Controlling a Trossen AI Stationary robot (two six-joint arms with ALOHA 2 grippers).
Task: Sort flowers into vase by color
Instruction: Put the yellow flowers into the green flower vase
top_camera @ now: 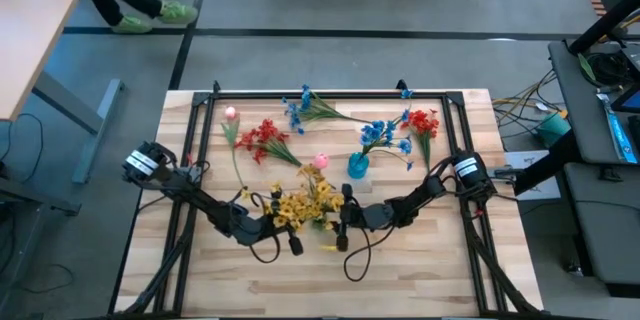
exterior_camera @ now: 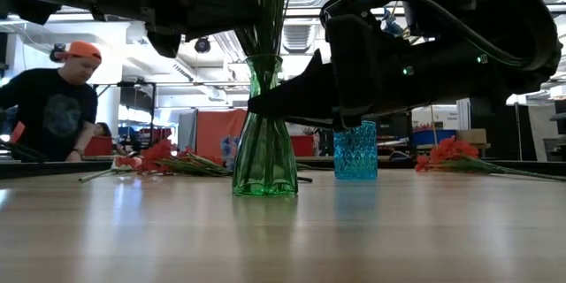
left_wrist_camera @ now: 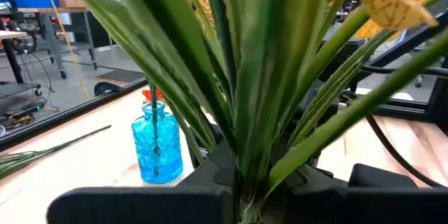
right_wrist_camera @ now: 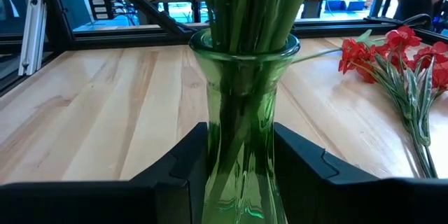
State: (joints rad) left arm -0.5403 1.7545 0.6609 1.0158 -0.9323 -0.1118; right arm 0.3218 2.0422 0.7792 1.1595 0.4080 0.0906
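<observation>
Your right gripper (right_wrist_camera: 241,175) clamps the green glass vase (right_wrist_camera: 243,112) near the table's middle; left gripper (left_wrist_camera: 241,196), pinched shut on the yellow flower stems (left_wrist_camera: 266,77). Stems are light, floppy; the glass is slippery, so grip its narrow waist.

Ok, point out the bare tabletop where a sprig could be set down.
Free: the near strip of the table below both grippers, and the left side beside the red flowers. Crowded: the middle, around the green vase, the blue vase and the yellow flowers.
</observation>
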